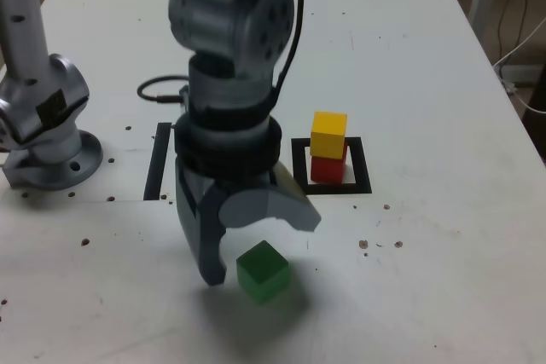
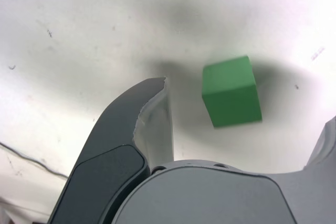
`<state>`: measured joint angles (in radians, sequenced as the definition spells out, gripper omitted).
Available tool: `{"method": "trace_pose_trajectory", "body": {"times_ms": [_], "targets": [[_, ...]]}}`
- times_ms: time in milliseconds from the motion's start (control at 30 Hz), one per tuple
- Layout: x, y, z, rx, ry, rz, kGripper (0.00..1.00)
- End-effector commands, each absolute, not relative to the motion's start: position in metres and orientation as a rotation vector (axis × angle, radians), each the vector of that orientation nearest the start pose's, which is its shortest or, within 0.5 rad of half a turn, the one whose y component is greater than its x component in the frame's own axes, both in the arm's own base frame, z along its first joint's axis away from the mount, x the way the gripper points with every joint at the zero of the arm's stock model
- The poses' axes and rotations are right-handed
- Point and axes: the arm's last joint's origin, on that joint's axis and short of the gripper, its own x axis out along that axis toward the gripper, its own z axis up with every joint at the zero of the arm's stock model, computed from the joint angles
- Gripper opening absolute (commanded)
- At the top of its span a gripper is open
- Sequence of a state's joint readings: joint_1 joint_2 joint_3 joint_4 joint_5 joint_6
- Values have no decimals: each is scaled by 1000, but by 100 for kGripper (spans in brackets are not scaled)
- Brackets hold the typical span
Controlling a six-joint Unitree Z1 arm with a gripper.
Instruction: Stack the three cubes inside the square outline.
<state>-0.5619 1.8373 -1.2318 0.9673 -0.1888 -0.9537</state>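
Note:
The green cube (image 1: pixel 263 270) rests on the white table near its front edge. My gripper (image 1: pixel 256 245) hangs right over it, open wide. In the wrist view the green cube (image 2: pixel 231 92) lies between the two spread fingers of the gripper (image 2: pixel 244 111), and neither finger touches it. The yellow cube (image 1: pixel 328 134) sits on top of the red cube (image 1: pixel 328 168), slightly turned. Both stand inside the square outline (image 1: pixel 341 187) of black tape, behind and towards the exterior view's right of the gripper.
A single straight black tape strip (image 1: pixel 158 159) lies at the exterior view's left of the arm. The arm's grey base (image 1: pixel 43 142) stands at the far left. A black cable (image 1: pixel 158 87) loops behind the arm. The table's right edge (image 1: pixel 512 91) has cables beyond it.

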Motion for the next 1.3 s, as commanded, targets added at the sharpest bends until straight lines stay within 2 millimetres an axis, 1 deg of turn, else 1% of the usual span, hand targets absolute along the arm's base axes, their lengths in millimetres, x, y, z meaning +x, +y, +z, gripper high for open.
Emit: {"method": "trace_pose_trajectory", "body": {"times_ms": [0,200,333,433,533,600,767,1000,1167,1267], "targets": [[255,-172,239,-425,1682,199,97],[258,-178,222,-420,1699,195,95],[260,-179,213,-414,1707,206,91],[262,-180,209,-412,1713,211,83],[263,-181,207,-416,1720,209,72],[265,-182,207,-420,1716,211,67],[266,-181,205,-422,1680,258,61],[269,-179,208,-426,1635,303,48],[271,-179,210,-429,1594,317,34],[272,-180,211,-436,1578,318,29]]}}
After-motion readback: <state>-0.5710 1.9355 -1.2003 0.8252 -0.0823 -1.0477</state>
